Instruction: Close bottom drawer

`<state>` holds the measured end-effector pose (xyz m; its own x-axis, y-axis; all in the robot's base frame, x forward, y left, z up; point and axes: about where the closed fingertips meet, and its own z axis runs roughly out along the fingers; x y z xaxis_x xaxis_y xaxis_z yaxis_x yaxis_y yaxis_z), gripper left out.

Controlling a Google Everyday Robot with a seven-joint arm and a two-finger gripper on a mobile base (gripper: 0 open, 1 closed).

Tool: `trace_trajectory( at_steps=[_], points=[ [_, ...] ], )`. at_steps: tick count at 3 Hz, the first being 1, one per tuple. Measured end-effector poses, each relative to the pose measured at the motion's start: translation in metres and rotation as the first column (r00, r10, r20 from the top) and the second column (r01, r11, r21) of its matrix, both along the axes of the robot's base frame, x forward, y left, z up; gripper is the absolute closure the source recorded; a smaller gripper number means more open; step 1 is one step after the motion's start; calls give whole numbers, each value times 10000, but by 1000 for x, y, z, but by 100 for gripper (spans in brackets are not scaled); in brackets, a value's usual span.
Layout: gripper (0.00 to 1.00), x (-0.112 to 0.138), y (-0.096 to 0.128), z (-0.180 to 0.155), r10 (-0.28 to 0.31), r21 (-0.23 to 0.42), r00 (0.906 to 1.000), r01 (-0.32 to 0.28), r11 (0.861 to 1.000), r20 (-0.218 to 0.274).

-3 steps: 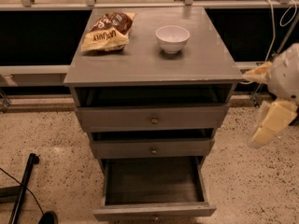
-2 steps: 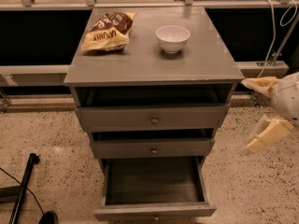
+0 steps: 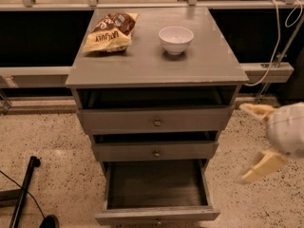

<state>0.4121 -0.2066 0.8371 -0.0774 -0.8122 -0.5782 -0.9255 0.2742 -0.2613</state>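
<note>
The grey cabinet's bottom drawer (image 3: 156,215) is pulled far out toward me, and its shallow dark-grey box is empty. Its front sits at the lower edge of the view and its knob is barely visible. The middle drawer (image 3: 156,152) and the top drawer (image 3: 156,120) each stand slightly out and carry a small brass knob. My gripper (image 3: 254,140) hangs in the air to the right of the cabinet, low near the floor. It is open, its two cream fingers (image 3: 262,166) are spread apart, and it touches nothing.
On the cabinet top lie a chip bag (image 3: 110,31) and a white bowl (image 3: 175,39). A black pole (image 3: 23,194) and cable lie on the speckled floor at the left. A white cable (image 3: 275,37) hangs at the right near a rail.
My gripper has moved downward beside the cabinet and is now low near the floor. The drawers have not moved.
</note>
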Motion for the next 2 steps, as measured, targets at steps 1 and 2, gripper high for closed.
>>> trace_trajectory(
  at_steps=[1, 2],
  points=[
    [0, -12, 6, -69, -76, -111, 9998, 78, 9999, 185],
    [0, -15, 1, -126, -306, 169, 9993, 302, 9994, 207]
  ],
)
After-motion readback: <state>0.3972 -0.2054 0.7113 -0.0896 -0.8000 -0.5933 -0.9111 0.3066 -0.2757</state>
